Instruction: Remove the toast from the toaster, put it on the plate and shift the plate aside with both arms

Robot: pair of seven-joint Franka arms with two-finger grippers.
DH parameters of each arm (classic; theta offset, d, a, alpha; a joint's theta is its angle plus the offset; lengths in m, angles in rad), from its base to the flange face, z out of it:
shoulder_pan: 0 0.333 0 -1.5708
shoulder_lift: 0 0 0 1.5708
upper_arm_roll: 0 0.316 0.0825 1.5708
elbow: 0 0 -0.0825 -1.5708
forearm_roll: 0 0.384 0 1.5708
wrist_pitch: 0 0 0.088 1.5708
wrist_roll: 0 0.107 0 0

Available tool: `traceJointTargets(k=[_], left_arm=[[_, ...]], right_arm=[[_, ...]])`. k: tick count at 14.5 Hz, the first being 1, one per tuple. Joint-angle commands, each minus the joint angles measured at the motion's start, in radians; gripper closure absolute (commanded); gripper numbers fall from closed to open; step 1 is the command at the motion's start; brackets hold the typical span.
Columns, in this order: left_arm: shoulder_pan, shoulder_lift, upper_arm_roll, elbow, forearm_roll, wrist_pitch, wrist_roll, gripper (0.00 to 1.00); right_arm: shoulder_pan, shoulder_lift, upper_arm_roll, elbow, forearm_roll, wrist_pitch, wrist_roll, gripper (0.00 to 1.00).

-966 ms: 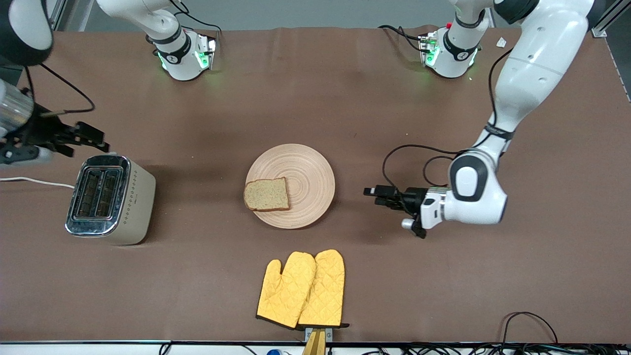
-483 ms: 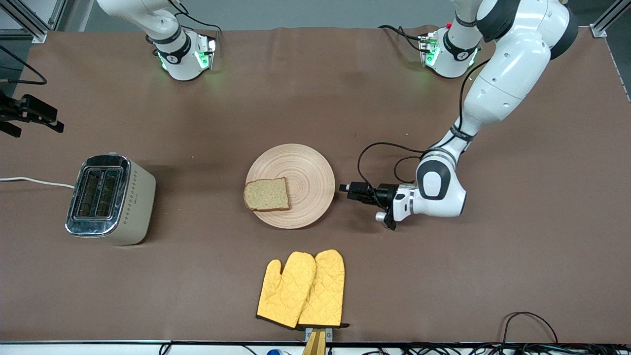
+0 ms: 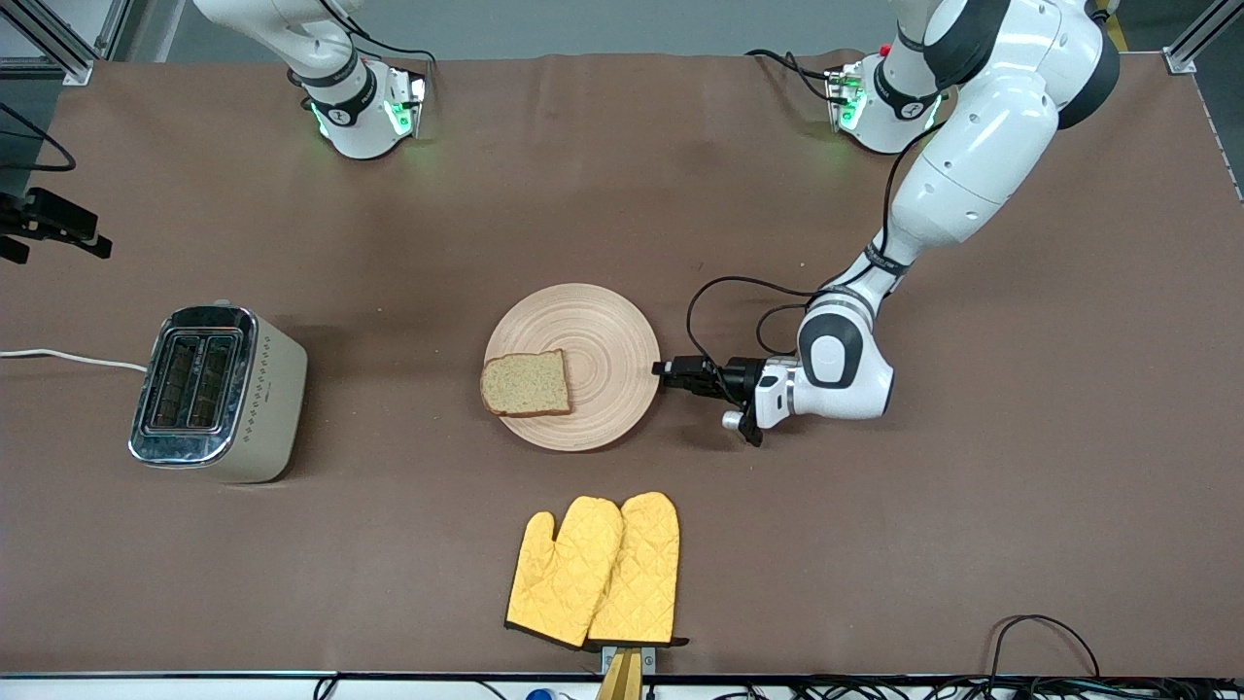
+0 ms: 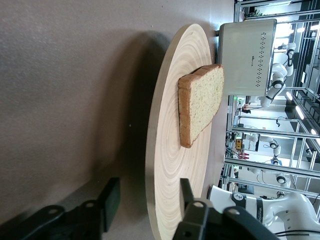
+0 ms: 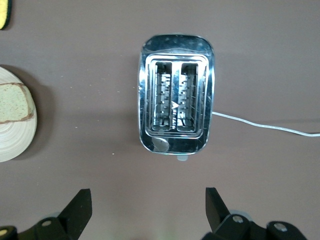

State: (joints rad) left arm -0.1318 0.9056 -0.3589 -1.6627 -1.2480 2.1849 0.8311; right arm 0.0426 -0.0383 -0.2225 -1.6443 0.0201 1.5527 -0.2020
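Observation:
The round beige plate (image 3: 604, 335) lies mid-table. The toast (image 3: 526, 383) lies flat on it, at the rim toward the right arm's end. My left gripper (image 3: 665, 369) is low at the plate's rim toward the left arm's end. In the left wrist view my left gripper (image 4: 148, 201) is open, one finger on each side of the plate (image 4: 170, 160) rim, with gaps showing; the toast (image 4: 202, 100) lies farther along. My right gripper (image 3: 83, 233) is up in the air at the right arm's end, open and empty (image 5: 147, 207), over the table beside the toaster (image 5: 175, 102).
The steel-topped toaster (image 3: 216, 389) stands at the right arm's end, both slots empty, its white cord (image 3: 68, 358) running off the table. A pair of yellow oven mitts (image 3: 595, 569) lies nearer the camera than the plate.
My left gripper has slid toward the plate and now straddles its rim. My right gripper has pulled away from the toaster toward the table's end. Plate and toast have not moved.

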Motion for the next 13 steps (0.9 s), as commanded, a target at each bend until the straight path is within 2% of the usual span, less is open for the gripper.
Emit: traceJointTargets(k=[1, 4, 8, 11, 13], left_arm=[[-0.006, 0.001, -0.002, 0.0, -0.037, 0.021, 0.028, 0.62], [-0.006, 0.007, -0.002, 0.0, -0.042, 0.021, 0.028, 0.77], [-0.005, -0.001, -0.002, 0.0, -0.041, 0.019, 0.029, 0.85], [-0.003, -0.008, -0.005, 0.006, -0.041, 0.019, 0.028, 0.98], [0.012, -0.02, -0.005, 0.008, -0.036, 0.01, 0.029, 1.0]], right_arm=[[-0.105, 0.0, 0.103, -0.008, -0.003, 0.001, 0.004, 0.0], [-0.107, 0.0, 0.126, -0.002, -0.017, -0.006, -0.007, 0.0], [-0.078, -0.003, 0.127, 0.001, -0.022, -0.008, 0.004, 0.0], [-0.061, -0.003, 0.127, 0.005, -0.057, -0.006, 0.009, 0.0], [-0.061, -0.003, 0.126, 0.006, -0.057, -0.005, 0.013, 0.0]])
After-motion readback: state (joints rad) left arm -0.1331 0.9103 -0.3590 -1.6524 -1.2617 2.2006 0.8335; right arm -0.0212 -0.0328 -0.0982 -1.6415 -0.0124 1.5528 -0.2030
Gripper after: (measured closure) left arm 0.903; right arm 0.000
